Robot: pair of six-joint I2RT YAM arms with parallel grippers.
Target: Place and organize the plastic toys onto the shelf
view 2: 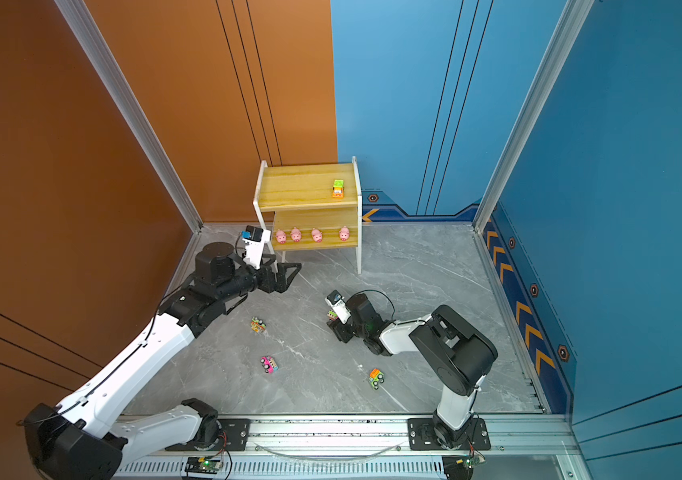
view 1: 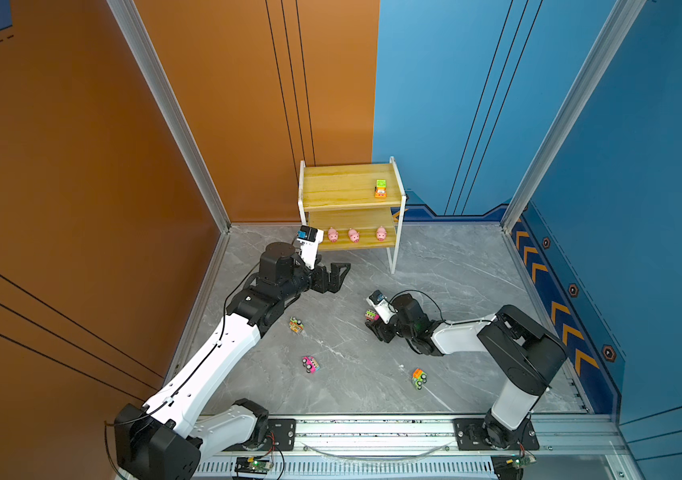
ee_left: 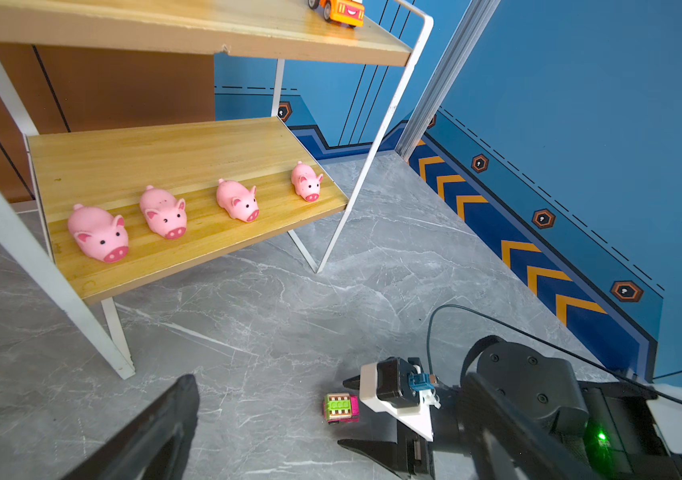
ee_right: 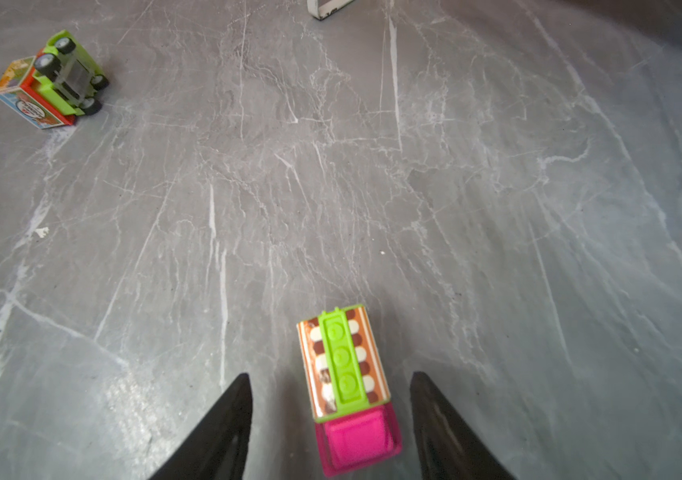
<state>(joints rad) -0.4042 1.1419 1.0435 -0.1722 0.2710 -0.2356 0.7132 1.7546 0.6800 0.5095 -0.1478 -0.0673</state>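
Mounted on the metal rail [view 1: 372,432] at the near edge, both arms reached out over the grey desk [view 1: 476,291]. A little right of the middle, the pink truck [ee_right: 347,390] with a green roof stood on its wheels. The right jaws sat low astride it, about half open, with a clear gap on each side and no grip on anything yet.

The truck sat nearer one jaw than the other, so I judged that jaw would strike first and push or turn the toy. Standing on wheels on smooth stone, it could also roll forward out of the pinch, and its glossy body might slip from a shallow hold.

The left jaws stood wide open and empty, above the desk just in front of the shelf [view 1: 343,187] by its left front leg. A careless swing there could knock the frame and topple the four pigs [ee_left: 164,214] lined along the lower board.

An orange truck [view 1: 380,189] sat at the right of the top board. Three more toys remained on the desk, apparently tipped over: a green truck [view 1: 296,325] left of centre, a pink bus [view 1: 310,364] nearer, and an orange lorry [view 1: 418,378] near right.
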